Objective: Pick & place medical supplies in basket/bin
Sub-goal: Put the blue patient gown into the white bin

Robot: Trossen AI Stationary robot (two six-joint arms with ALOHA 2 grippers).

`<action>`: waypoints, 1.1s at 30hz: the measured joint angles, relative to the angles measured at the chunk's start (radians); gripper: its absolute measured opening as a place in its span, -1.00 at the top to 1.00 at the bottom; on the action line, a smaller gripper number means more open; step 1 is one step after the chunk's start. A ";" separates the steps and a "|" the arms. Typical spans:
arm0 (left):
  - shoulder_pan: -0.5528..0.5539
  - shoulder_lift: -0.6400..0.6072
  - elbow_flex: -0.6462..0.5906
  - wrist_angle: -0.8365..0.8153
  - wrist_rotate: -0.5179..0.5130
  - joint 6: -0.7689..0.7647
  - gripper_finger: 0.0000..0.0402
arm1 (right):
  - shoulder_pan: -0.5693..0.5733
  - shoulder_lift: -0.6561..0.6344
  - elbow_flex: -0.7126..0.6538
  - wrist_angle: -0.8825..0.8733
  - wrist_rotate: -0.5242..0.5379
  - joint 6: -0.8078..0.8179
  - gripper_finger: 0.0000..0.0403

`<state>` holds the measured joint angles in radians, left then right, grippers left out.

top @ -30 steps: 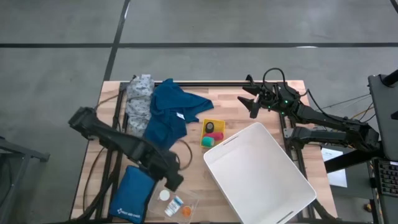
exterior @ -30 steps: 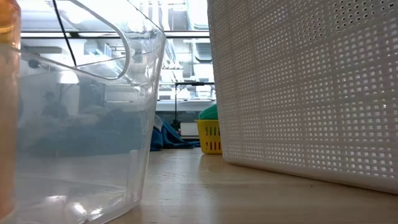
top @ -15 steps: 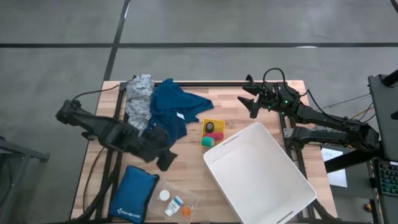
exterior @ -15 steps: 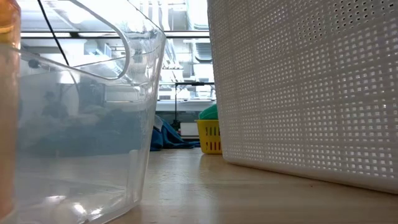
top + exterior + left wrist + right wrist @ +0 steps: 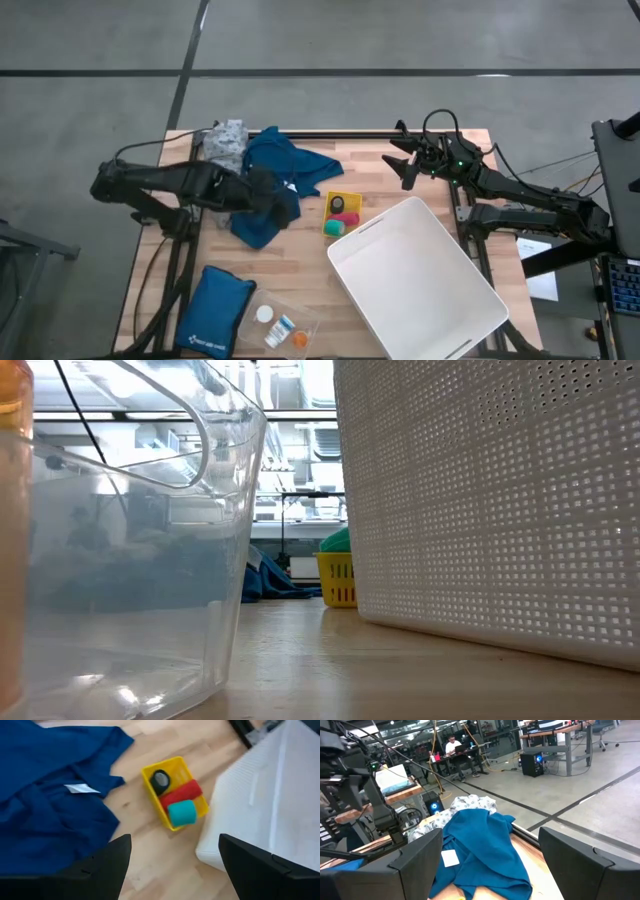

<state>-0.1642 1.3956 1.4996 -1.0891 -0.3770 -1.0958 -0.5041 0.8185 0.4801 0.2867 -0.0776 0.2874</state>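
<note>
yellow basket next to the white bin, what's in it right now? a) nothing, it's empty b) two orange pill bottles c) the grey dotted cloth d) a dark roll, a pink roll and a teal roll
d: the left wrist view shows the yellow basket holding a dark roll, a pink roll and a teal roll, beside the white bin.

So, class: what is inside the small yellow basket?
The yellow basket holds three bandage rolls side by side: a dark roll, a red-pink roll and a teal roll. Whatever lies beneath them is covered.
</note>
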 joint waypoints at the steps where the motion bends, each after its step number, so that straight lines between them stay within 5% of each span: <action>1: 0.018 0.000 0.000 -0.011 0.003 0.000 -0.53 | 0.000 0.000 0.000 0.000 0.000 0.000 -0.61; 8: 0.119 0.000 0.000 -0.040 0.003 -0.004 -0.53 | 0.000 0.000 0.000 0.000 0.000 0.000 -0.61; 33: 0.215 -0.003 0.000 -0.053 -0.054 0.126 -0.56 | 0.000 0.001 0.000 0.000 0.000 0.000 -0.61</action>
<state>0.0504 1.3922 1.4998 -1.1422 -0.4308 -0.9695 -0.5042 0.8196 0.4801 0.2871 -0.0776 0.2874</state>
